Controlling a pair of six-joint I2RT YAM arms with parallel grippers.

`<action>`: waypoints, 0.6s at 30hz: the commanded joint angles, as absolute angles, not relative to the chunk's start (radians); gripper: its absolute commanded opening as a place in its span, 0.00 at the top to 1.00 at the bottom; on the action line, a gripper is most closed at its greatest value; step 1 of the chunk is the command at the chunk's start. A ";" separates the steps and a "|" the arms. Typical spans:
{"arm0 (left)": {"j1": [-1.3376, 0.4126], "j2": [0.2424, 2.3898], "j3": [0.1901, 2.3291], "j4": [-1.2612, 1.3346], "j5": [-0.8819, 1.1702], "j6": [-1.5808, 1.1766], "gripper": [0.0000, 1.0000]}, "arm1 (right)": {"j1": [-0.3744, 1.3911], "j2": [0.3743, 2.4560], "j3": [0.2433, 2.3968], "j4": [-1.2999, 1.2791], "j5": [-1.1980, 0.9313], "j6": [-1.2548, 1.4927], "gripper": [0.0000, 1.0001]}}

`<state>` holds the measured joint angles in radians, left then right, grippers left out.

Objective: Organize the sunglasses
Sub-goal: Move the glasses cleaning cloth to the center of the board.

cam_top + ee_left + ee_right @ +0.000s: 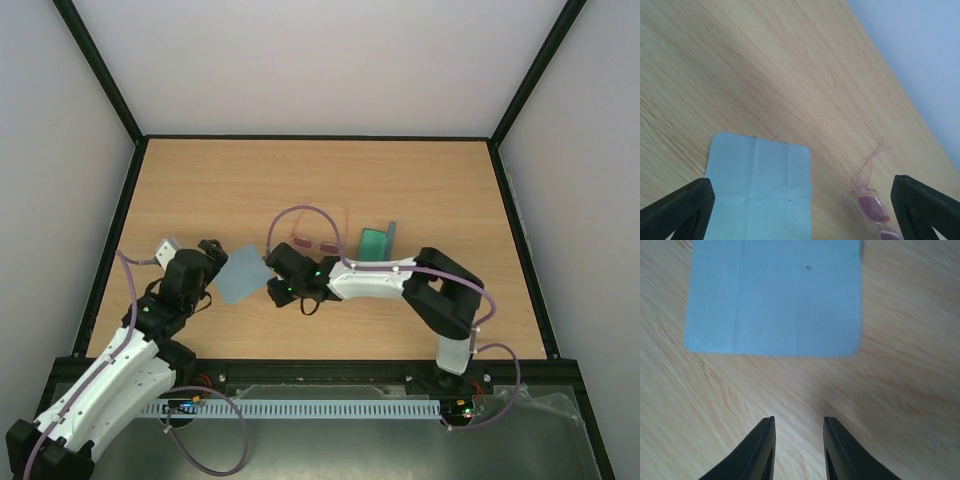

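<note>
The sunglasses [318, 243], with a thin pink frame and purple-pink lenses, lie on the table just behind my right gripper [270, 277]. In the left wrist view the sunglasses [871, 206] lie at the lower right, one temple arm pointing away. My left gripper [213, 275] stands wide open over the near end of the light-blue cloth [243, 274], holding nothing. In its own view the left gripper [801, 189] frames the cloth [757, 192] and the glasses. My right gripper [799, 421] has its jaws narrowly apart over bare wood, short of the cloth [774, 297].
A blue-green oblong case [376, 241] lies to the right of the sunglasses, beside the right forearm. Both grippers face each other across the cloth. Black frame rails [115, 240] and white walls border the wooden table [300, 180].
</note>
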<state>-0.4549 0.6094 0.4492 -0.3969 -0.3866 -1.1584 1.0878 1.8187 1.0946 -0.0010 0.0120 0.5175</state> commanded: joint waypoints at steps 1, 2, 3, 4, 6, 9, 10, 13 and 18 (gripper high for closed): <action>-0.449 0.558 0.503 -0.452 -0.400 -1.140 0.01 | 1.103 1.899 1.215 0.014 0.086 0.489 0.72; -0.449 0.547 0.510 -0.462 -0.401 -1.134 0.01 | 1.103 1.917 1.233 0.016 0.094 0.485 0.72; -0.449 0.535 0.515 -0.473 -0.403 -1.130 0.00 | 1.103 1.934 1.253 0.018 0.102 0.479 0.72; -0.449 0.523 0.520 -0.480 -0.405 -1.125 0.01 | 1.103 1.952 1.272 0.018 0.106 0.474 0.72; -0.449 0.496 0.525 -0.486 -0.409 -1.113 0.01 | 1.103 1.988 1.312 0.009 0.111 0.464 0.73; -0.449 0.477 0.530 -0.493 -0.415 -1.098 0.01 | 1.104 2.041 1.363 -0.010 0.132 0.459 0.73; -0.449 0.476 0.532 -0.492 -0.415 -1.095 0.01 | 1.104 2.055 1.376 -0.010 0.136 0.458 0.73; -0.449 0.481 0.528 -0.489 -0.411 -1.086 0.00 | 1.101 2.103 1.422 -0.025 0.143 0.454 0.74; -0.449 0.489 0.516 -0.481 -0.388 -1.079 0.01 | 1.095 2.130 1.429 -0.025 0.159 0.464 0.76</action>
<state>-0.4549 0.4850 0.5076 -0.4641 -0.3969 -1.1027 1.1015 2.1151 1.4109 0.0105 0.1246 0.4702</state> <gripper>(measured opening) 0.995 0.236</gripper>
